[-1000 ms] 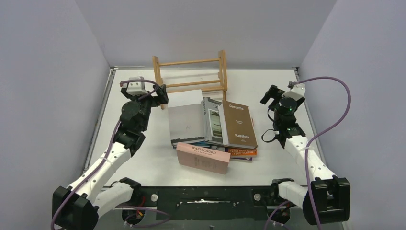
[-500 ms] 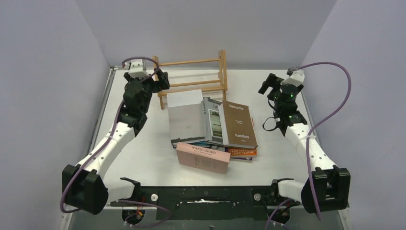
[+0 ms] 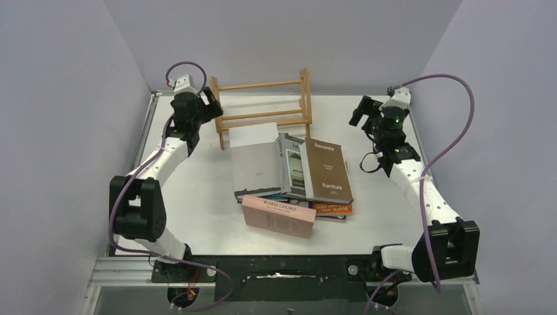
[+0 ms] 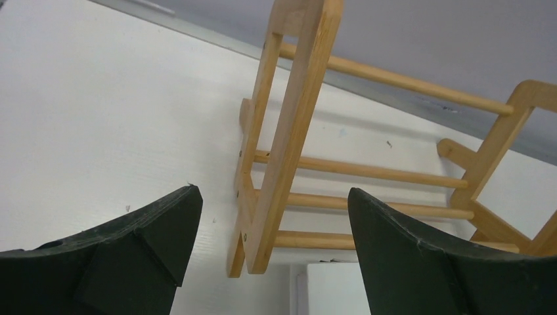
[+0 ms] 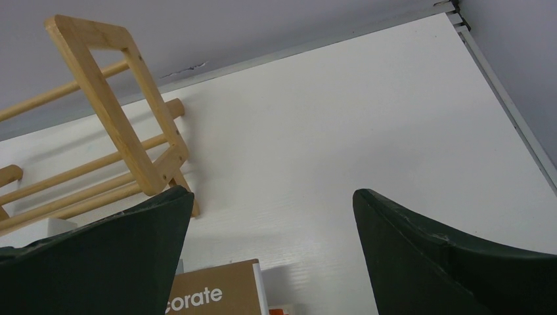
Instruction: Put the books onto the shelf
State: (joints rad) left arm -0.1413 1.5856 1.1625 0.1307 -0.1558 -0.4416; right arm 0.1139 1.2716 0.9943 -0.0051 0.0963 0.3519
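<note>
The books lie in a loose pile mid-table: a grey one (image 3: 256, 167), brown "Decorate" (image 3: 328, 170) on top at the right, pink "Warm Chord" (image 3: 279, 216) at the front, and an orange paperback (image 3: 332, 209) peeking out underneath. The light-wood shelf (image 3: 263, 84) stands behind the pile near the back wall. My left gripper (image 3: 213, 105) is open by the shelf's left end (image 4: 295, 118), whose post shows between the fingers of that gripper (image 4: 272, 191). My right gripper (image 3: 360, 113) is open and empty, right of the shelf; between its fingers (image 5: 270, 191) is bare table, with the brown book's corner (image 5: 210, 292) below.
Grey walls close in the table on the left, back and right. A raised metal rim (image 5: 506, 98) runs along the right edge. A pale book's corner (image 4: 328, 289) lies just in front of the shelf's left foot.
Both arms have stretched toward the back. The left gripper has come down by the shelf's left end. The right gripper has moved back and slightly left. Both stayed open.
</note>
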